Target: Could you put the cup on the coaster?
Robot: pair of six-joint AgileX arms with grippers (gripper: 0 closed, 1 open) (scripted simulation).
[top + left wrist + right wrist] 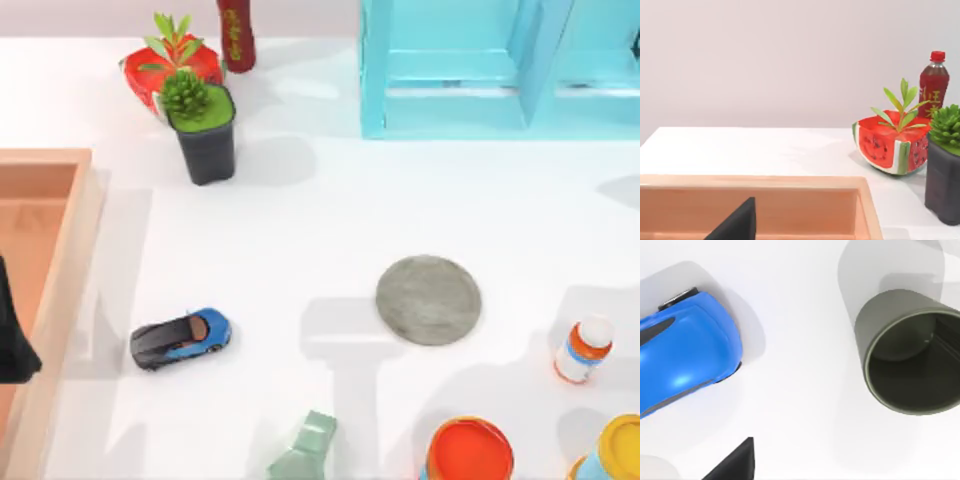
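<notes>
Standing empty beside the toy car (682, 347), the cup (907, 352).

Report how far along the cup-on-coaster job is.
Done: nothing yet. The coaster lies bare. In hand: the right gripper hangs above the cup, which stands upright on the table near the blue toy car with nothing gripping it. Left: grasp the cup, carry it over and set it on the coaster. The left gripper is parked over the wooden tray.
</notes>
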